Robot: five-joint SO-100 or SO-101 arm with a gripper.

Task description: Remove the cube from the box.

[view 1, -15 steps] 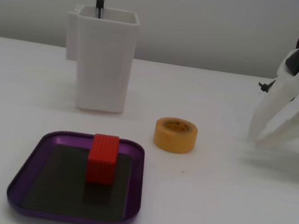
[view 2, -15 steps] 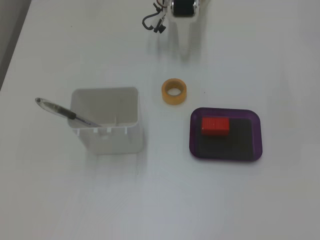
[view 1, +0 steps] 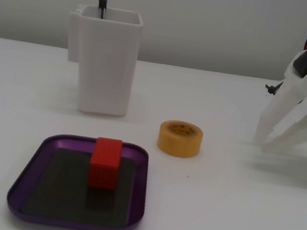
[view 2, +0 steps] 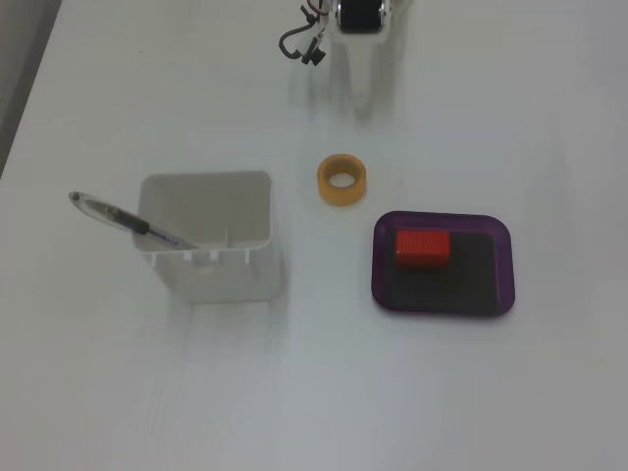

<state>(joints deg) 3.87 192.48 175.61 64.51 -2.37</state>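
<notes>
The red ribbed cube (view 1: 105,163) stands upright inside the purple box (view 1: 23,179), on its dark floor and close to the rim at the end nearer the yellow tape roll (view 1: 179,138); in the other fixed view the cube (view 2: 423,247) sits in the upper left part of the box (view 2: 500,294). The tape roll (view 2: 341,181) lies flat on the white table (view 1: 213,218), just beyond the box and not touching it. A tall white square container (view 1: 105,60) stands further back, with a pen (view 2: 128,222) leaning out of it. The white gripper (view 1: 264,143) hangs at the right edge of the frame, well apart from the cube, its two fingers shut together and holding nothing, tips down near the table
</notes>
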